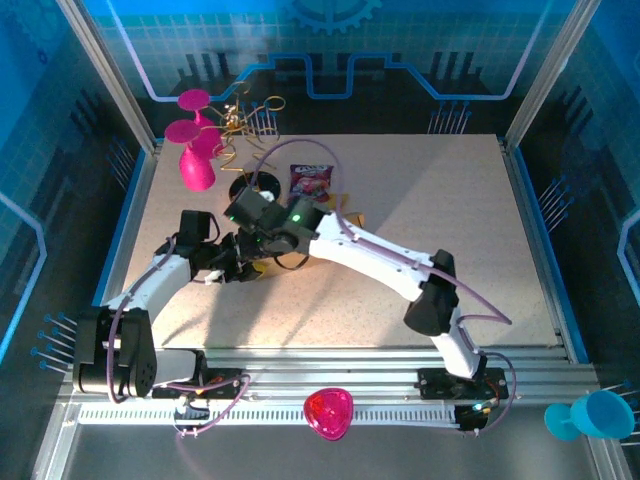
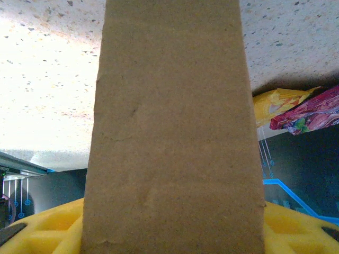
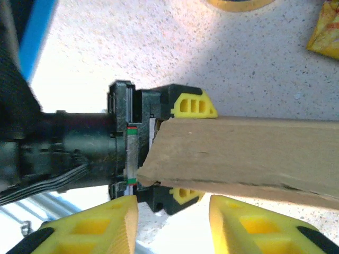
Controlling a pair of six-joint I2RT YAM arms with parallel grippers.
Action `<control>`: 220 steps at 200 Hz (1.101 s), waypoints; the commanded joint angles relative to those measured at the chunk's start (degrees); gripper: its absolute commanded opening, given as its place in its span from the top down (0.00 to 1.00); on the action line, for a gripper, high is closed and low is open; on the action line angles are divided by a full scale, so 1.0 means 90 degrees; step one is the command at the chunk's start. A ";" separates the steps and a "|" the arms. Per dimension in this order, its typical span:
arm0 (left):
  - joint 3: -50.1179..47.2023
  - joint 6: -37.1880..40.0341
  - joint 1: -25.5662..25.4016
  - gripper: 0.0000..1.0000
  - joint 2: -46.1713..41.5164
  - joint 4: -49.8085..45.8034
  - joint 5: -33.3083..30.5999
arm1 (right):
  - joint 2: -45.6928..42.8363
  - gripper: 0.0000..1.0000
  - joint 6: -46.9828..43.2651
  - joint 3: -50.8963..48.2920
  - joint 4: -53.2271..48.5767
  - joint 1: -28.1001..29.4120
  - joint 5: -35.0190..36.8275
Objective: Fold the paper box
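**Box**. Brown cardboard, one long plain panel on show. Held up off the table, left of centre, where the two arms meet. Roughly level in the right wrist view, with shadow beneath. Creases and tabs hidden, so no judging how far folded.

**Left gripper**. Clamped on the box's end edge, one yellow finger above the board and one below. Probably gripped there to anchor the sheet while the other arm works a flap against it.

**Right gripper**. Partly open, nothing between the fingers. Moving fast, well above the box's held end, contact not discernible. Likely kept free for pushing or pinching the next flap.

**Packets**. Pink and yellow, lying on the table beyond the box, apart from it. No part in the fold.

**Handling note.** Narrow hold at one end only. Risk of pivoting or slipping under a hard push.
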 commanded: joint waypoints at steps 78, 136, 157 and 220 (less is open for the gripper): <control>-0.0198 -0.0532 -0.0001 0.92 0.0158 -0.0397 -0.0857 | -0.1310 0.80 0.1064 -0.1533 0.1325 -0.1081 -0.0652; -0.0181 -0.0557 0.0004 0.92 0.0160 -0.0392 -0.0864 | -0.2019 0.78 0.0874 -0.2932 0.1587 -0.2039 -0.0781; -0.0174 -0.0566 -0.0001 0.93 0.0155 -0.0391 -0.0873 | -0.2272 0.78 0.0882 -0.3479 0.1830 -0.2409 -0.0904; -0.0144 -0.0640 -0.0001 0.93 0.0135 -0.0375 -0.0904 | -0.2837 0.80 0.1137 -0.4568 0.2329 -0.2692 -0.1279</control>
